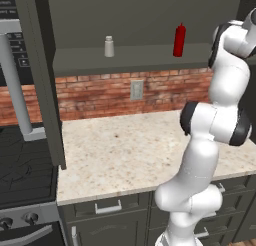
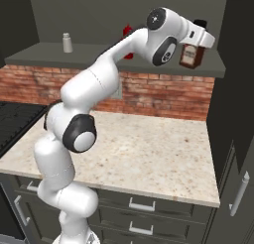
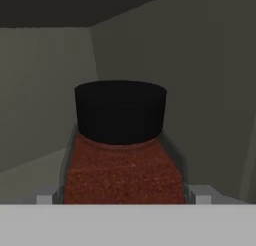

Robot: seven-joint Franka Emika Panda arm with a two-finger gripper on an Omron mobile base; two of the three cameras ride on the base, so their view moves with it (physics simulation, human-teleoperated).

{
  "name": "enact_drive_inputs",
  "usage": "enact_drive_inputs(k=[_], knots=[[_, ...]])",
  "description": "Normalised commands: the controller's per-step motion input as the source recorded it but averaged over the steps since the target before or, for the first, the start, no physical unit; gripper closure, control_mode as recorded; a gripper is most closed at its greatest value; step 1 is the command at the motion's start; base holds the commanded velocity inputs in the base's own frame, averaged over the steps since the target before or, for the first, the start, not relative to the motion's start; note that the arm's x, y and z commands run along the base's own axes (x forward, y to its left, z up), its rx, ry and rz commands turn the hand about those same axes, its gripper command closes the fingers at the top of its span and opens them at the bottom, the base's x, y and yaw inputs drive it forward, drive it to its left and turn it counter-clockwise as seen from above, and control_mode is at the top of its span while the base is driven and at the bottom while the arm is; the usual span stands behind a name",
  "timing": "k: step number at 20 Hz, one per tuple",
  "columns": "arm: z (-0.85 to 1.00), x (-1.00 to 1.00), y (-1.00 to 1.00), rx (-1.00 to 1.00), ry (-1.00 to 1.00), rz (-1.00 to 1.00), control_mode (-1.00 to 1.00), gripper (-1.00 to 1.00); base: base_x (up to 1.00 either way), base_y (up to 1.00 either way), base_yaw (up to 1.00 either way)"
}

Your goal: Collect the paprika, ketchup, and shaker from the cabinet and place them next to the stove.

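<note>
cabinet (image 2: 149, 64): open, one long shelf, and the gripper (image 3: 121, 195) is reaching in at its right end.

paprika (image 3: 122, 165): dead ahead of the gripper, sitting on the shelf between the two finger tips, black cap facing the camera. Looks like a squat, rigid bottle full of spice, so I'd guess stiff and a bit hefty, with slick sides. I've grabbed the flat side walls below the cap, not the cap itself.

ketchup (image 1: 179, 40): further along the shelf, left of the gripper. Probably squishy plastic, so squeeze gently mid-body.

shaker (image 1: 109, 46): well off to the left, tiny and light.

gripper: jaws closed on the paprika, holding it.
</note>
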Motion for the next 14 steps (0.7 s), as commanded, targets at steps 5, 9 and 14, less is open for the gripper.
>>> enact_drive_inputs(k=[5, 9, 14], knots=[[-0.24, -0.96, 0.16, 0.00, -0.10, 0.08, -1.00, 1.00, 0.00, 0.00, 0.00], [0.00, -1.00, 0.64, -0.08, -0.05, 0.12, -1.00, 1.00, 0.00, 0.00, 0.00], [0.05, -0.99, 0.93, -0.13, 0.00, 0.20, -1.00, 1.00, 0.00, 0.00, 0.00]])
